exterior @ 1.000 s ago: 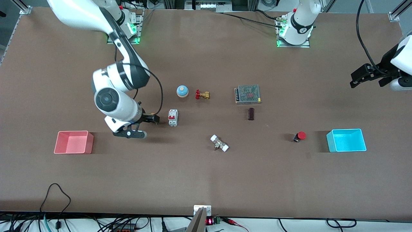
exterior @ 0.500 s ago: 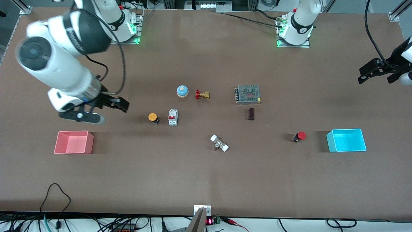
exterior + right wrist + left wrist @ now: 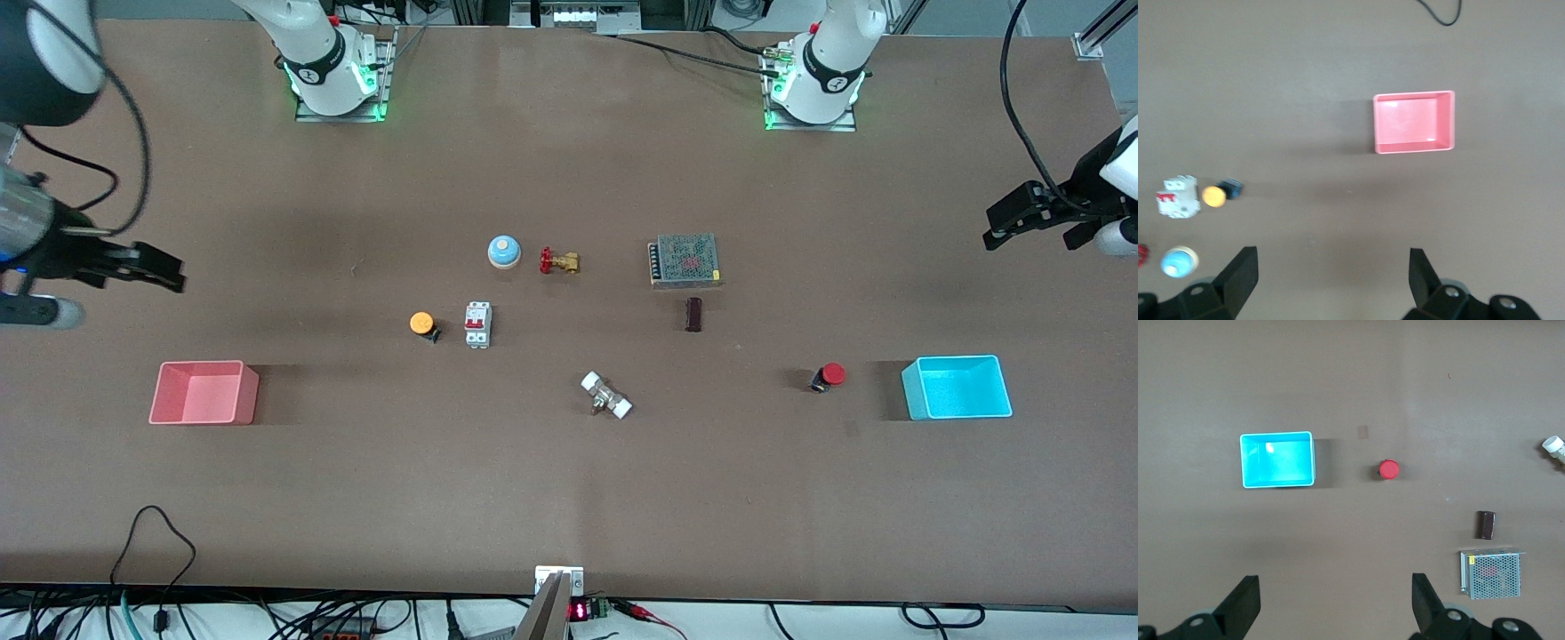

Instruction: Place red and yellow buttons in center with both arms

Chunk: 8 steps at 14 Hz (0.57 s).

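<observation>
The yellow button (image 3: 421, 324) lies on the brown tabletop (image 3: 551, 480) beside a white circuit breaker, on the breaker's right-arm side. It also shows in the right wrist view (image 3: 1214, 196). The red button (image 3: 830, 375) lies beside the cyan tray, toward the left arm's end, and shows in the left wrist view (image 3: 1389, 469). My right gripper (image 3: 147, 269) is open and empty, up in the air over the table's right-arm end; its own view shows it too (image 3: 1333, 277). My left gripper (image 3: 1013, 216) is open and empty over the left-arm end, seen too in its own view (image 3: 1336, 600).
A pink tray (image 3: 203, 392) and a cyan tray (image 3: 957, 387) stand at the two ends. Around the middle are a circuit breaker (image 3: 478, 324), a blue bell (image 3: 504, 252), a brass valve (image 3: 558, 261), a mesh power supply (image 3: 685, 260), a dark block (image 3: 694, 314) and a white fitting (image 3: 606, 396).
My right gripper was down beside the breaker where the yellow button lies now; it has risen and swung away toward its end. The left gripper has shifted slightly.
</observation>
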Available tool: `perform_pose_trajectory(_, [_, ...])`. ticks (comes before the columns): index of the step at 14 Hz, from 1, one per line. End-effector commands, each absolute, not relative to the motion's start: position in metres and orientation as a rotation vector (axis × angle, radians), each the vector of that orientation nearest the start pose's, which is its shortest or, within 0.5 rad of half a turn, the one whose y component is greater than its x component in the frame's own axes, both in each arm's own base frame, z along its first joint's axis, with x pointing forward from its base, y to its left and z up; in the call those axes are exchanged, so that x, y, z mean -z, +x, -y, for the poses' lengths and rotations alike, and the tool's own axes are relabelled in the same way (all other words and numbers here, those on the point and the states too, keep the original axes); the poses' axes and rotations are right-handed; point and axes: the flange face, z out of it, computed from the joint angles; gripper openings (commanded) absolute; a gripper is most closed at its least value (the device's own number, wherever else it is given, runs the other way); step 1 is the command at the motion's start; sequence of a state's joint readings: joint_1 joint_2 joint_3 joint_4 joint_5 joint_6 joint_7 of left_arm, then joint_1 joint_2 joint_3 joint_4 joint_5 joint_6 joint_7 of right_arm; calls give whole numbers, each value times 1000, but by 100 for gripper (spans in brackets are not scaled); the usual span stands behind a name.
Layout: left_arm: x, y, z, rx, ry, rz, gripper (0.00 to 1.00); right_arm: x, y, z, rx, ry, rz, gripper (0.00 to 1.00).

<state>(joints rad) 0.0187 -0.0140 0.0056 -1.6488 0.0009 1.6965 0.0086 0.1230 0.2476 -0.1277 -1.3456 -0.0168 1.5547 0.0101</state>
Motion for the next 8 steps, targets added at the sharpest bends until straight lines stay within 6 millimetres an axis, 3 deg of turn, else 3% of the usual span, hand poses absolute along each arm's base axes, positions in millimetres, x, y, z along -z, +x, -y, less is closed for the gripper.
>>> perform_pose_trajectory(1, [-608,565,-7,97,-3154,2,100,-590,604,25,-83,-3181,57,100])
perform_pose_trajectory(5, [-610,565,-8,102,-3154,7,100,-576,591,21,-83,-3165,-35,100])
perform_pose_trajectory(8, [-613,564,-7,109,-3154,4,100,-581,571,23,-77,-3159,-23,100])
